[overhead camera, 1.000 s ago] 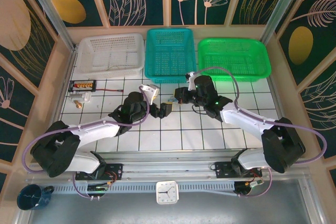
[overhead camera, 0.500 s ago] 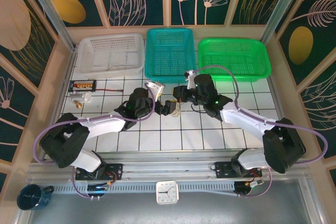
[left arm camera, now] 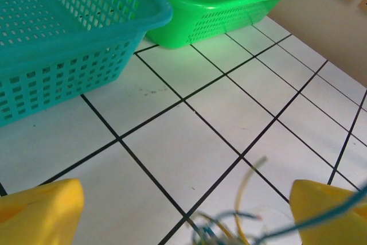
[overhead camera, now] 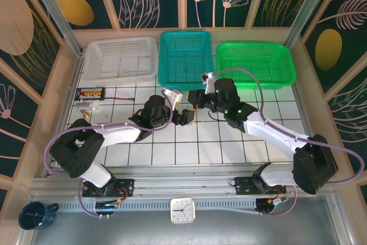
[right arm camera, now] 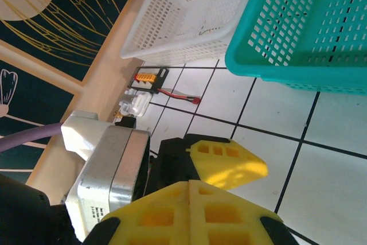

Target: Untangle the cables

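The cables (left arm camera: 229, 228) are a small knot of thin blue, yellowish and pale wires low in the left wrist view, above the white tiles. My left gripper (left arm camera: 186, 192) is open, its yellow fingers (left arm camera: 40, 213) wide apart on either side of the knot. One blue wire runs up across the right-hand finger. In the top view the left gripper (overhead camera: 184, 115) sits mid-table, right against my right gripper (overhead camera: 195, 102). The right gripper (right arm camera: 189, 199) is shut, its yellow pads pressed together. What lies between them is hidden.
Three baskets line the back of the table: white (overhead camera: 120, 58), teal (overhead camera: 184, 58) and green (overhead camera: 255, 62). A red wire with a small connector board (overhead camera: 92, 93) lies at the left edge. The tiled surface (overhead camera: 229, 142) stretches in front of both grippers.
My left arm has reached right and forward until its gripper meets the right gripper. Its jaws have narrowed slightly. The right gripper has shifted a little toward the baskets, still shut.
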{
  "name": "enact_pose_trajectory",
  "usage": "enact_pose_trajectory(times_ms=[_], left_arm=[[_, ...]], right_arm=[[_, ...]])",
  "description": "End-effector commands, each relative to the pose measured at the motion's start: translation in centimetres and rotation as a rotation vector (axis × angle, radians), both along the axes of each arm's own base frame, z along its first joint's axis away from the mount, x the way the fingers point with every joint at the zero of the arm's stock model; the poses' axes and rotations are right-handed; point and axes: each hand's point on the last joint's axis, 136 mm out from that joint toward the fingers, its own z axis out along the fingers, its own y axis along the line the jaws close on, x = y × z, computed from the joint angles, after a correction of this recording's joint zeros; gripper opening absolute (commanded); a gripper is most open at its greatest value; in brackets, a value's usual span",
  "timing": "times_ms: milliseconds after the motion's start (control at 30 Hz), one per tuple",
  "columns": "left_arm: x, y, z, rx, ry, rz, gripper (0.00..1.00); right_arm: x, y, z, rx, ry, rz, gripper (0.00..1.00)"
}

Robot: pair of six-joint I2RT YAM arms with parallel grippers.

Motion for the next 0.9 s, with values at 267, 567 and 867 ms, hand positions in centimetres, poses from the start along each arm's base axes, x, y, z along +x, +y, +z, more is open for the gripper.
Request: enact_pose_trajectory(times_ms=[267, 567, 867], left_arm=[[0.0, -1.5, -0.5, -0.058, 0.012, -0.054, 0.41], [-0.3, -1.0, -2.6, -0.025, 0.045, -0.042, 0.28], [-1.2, 0.1, -4.5, 0.002, 0.079, -0.028, 0.26]], right_arm=[[-0.7, 0.7, 6.6, 0.113, -0.095, 0.035, 0.0], [-0.2, 0.8, 11.9, 0.191, -0.182, 0.042, 0.0], [0.8, -2.1, 17.3, 0.27, -0.271, -0.016, 0.0]])
